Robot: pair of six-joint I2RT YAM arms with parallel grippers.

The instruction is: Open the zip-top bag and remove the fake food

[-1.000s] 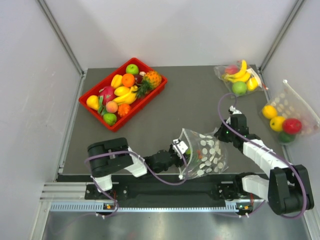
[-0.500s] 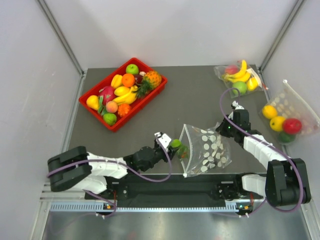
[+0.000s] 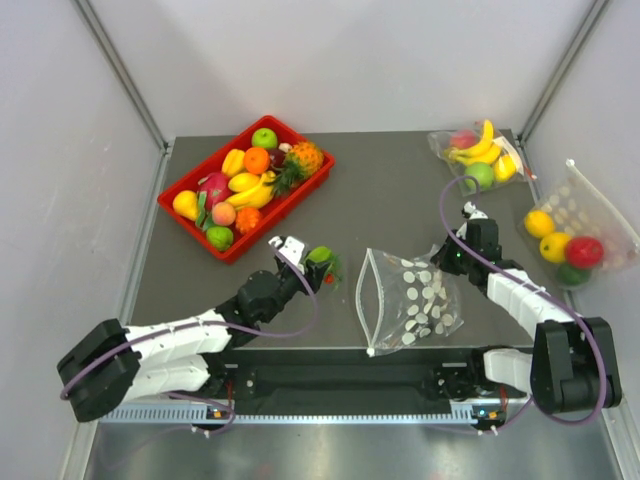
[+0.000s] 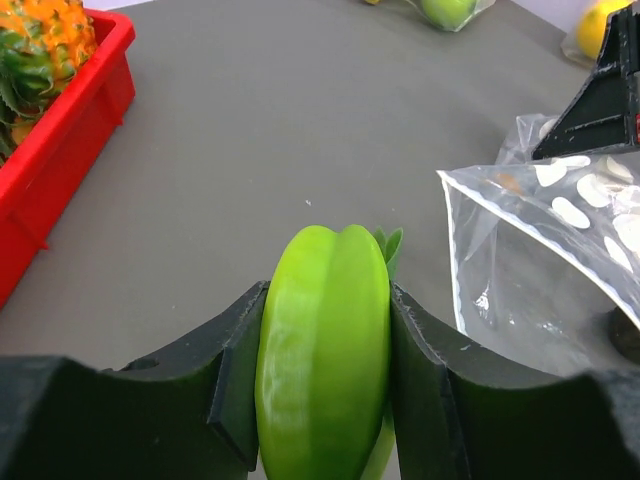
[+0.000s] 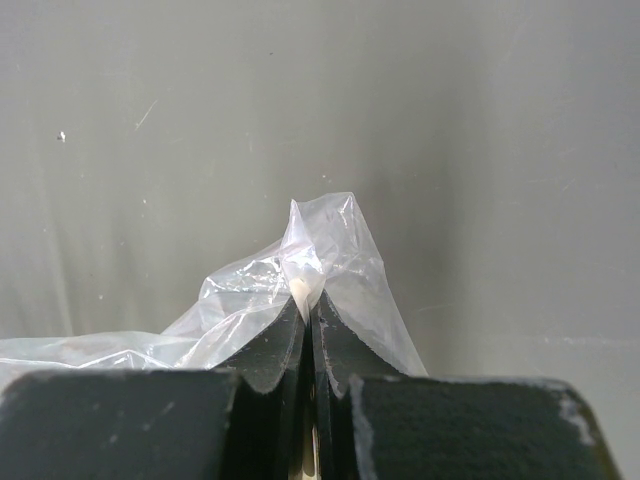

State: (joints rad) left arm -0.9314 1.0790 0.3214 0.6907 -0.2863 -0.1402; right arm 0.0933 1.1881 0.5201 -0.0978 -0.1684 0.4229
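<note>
The dark worktop carries a red tray of mixed fruit toward its far-left corner. The zip-top bag lies close to the near edge, right of the middle, with its mouth gaping toward the left. The top view shows no clear round shape inside the bag, so whether any fake food remains there cannot be told.

The right gripper is clamped shut on a pinch of the bag's far-right corner, anchoring it. The left gripper hangs over bare worktop between the tray and the bag mouth. Its jaws are closed on a ribbed green fruit, which fills the gap between them.

The step in hand looks like setting this fruit down. The left arm should probably lower it until it touches the worktop, well apart from the bag mouth, and only then release it, since a rounded piece may roll. Meanwhile the right gripper's pinch should hold the bag in place.
</note>
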